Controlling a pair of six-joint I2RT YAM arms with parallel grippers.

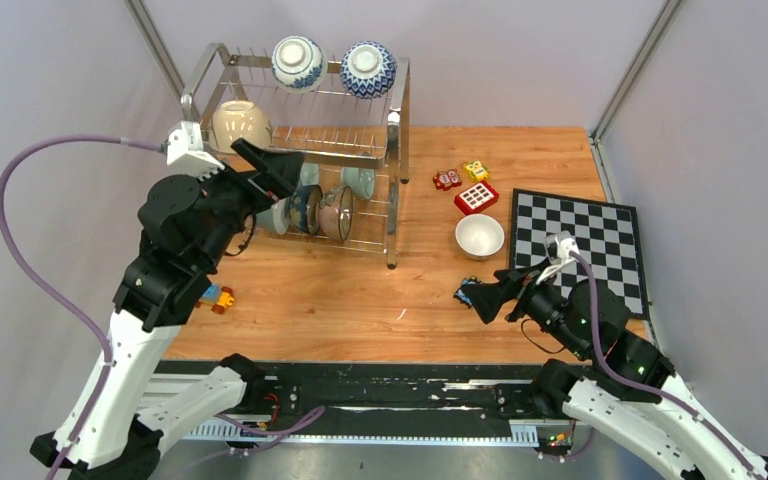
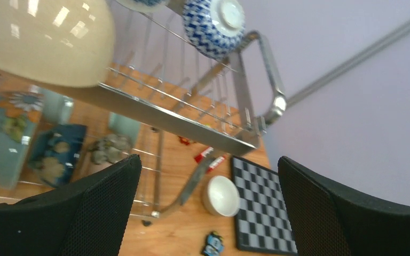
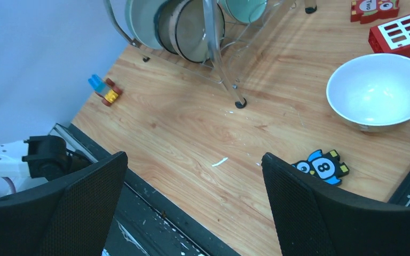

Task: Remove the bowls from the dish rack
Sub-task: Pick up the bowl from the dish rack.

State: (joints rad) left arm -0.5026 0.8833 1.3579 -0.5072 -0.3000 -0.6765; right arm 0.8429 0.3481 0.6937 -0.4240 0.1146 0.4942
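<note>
Near the white bowl, a blue bird tile reads "8".

Left gripper jaws wide open, arm raised, upper left of frame. Right gripper wide open, lower right.

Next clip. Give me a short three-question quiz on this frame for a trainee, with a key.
1. True or false: the white bowl stands on the chessboard.
2. How many bowls sit on the top tier of the dish rack?
3. The left pincer is: A open and empty; B shut on a bowl; C out of view.
Key: 1 false; 2 three; 3 A.
</note>
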